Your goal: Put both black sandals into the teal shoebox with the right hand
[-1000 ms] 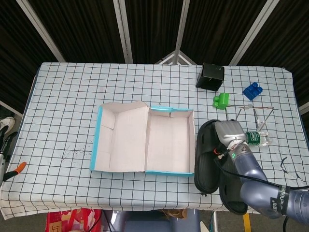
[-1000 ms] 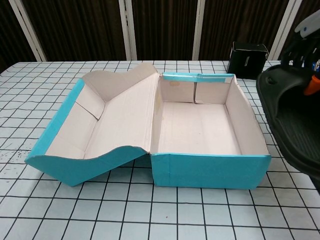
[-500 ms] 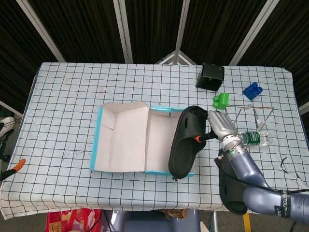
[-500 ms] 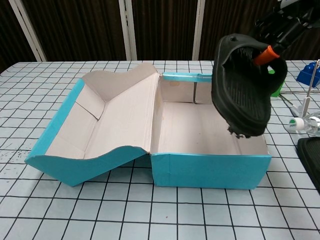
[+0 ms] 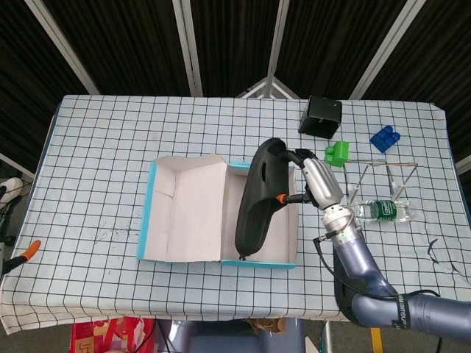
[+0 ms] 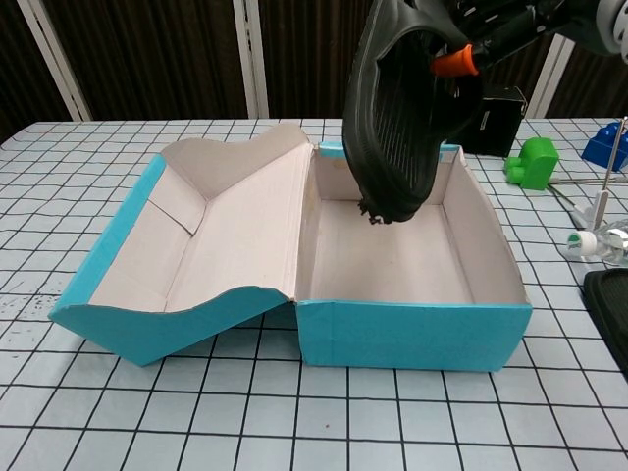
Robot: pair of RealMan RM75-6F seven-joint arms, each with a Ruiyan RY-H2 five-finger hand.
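The black sandal (image 5: 259, 197) hangs tilted, heel down, over the open tray of the teal shoebox (image 5: 221, 212), gripped at its strap by the right robot hand (image 5: 318, 182), which sits just to its right. The second sandal (image 6: 610, 304) lies on the desk (image 5: 103, 162) below and right of that robot hand, mostly hidden behind the arm and cut off at the chest view's edge. The desk wears a white checked cloth against dark slatted walls. Beyond the robot hand sit a green block (image 5: 337, 154) and a black box (image 5: 320, 116); a plastic bottle (image 5: 383, 211) lies to its right. The left robot hand shows at the left edge of the head view.
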